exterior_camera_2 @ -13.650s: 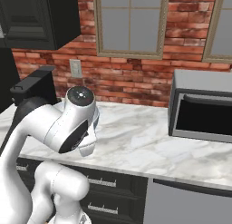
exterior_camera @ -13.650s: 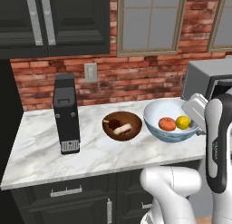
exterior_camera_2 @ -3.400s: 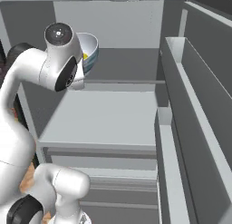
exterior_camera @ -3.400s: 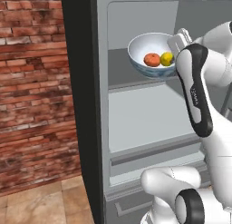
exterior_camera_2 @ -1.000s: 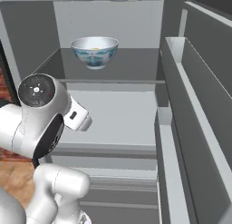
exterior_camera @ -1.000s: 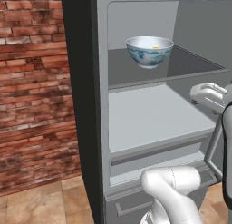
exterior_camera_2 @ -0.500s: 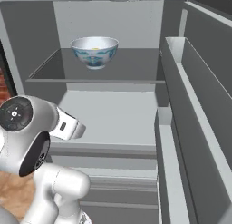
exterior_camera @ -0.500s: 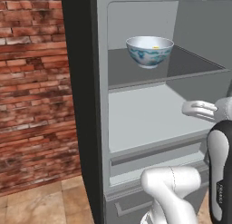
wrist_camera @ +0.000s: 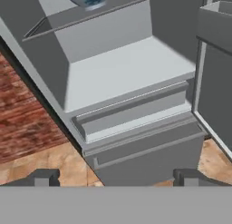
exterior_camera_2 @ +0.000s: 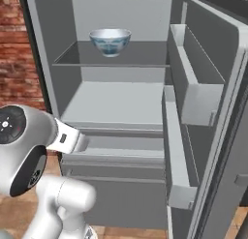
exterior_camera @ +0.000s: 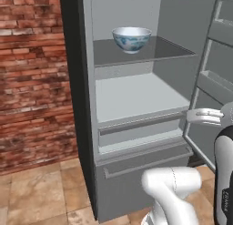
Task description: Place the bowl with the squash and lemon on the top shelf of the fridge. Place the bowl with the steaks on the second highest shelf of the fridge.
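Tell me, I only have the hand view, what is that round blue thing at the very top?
Observer: It's the white and blue bowl, standing upright on the dark top shelf of the fridge.
Operator: Is anything on the shelf under it?
Observer: The pale second shelf has nothing on it.
Operator: Is the door open wide?
Observer: Yes, the door is swung open to the right, with a bin showing on its inner side.
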Controlling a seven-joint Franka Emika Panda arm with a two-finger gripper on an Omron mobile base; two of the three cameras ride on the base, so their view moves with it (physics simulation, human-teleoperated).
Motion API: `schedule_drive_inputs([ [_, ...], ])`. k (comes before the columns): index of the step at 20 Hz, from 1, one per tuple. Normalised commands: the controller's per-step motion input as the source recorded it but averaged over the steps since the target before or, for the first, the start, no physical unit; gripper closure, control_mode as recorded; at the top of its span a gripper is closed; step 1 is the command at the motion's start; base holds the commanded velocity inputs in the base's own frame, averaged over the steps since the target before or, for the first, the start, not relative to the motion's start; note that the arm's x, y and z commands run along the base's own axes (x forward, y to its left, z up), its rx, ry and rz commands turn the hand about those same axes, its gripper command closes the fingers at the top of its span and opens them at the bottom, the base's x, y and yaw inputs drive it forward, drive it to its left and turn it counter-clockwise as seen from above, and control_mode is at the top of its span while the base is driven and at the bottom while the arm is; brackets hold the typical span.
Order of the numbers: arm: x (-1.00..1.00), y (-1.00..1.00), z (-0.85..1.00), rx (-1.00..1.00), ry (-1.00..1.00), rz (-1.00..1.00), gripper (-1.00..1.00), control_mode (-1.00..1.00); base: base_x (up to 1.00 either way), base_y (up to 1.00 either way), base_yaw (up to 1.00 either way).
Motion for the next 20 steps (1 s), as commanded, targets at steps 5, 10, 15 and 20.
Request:
schedule_drive_inputs([
  [5, 0.0, 0.0, 0.0, 0.0, 0.0, 0.0, -1.0, 1.0, -1.0, 0.08, -0.38],
  [10, 0.0, 0.0, 0.0, 0.0, 0.0, 0.0, -1.0, 1.0, -0.96, 0.04, -0.62],
  [15, 0.0, 0.0, 0.0, 0.0, 0.0, 0.0, -1.0, 1.0, -0.65, 0.0, -0.75],
  [20, 0.0, 0.0, 0.0, 0.0, 0.0, 0.0, -1.0, 1.0, -0.02, -0.47, -0.77],
])
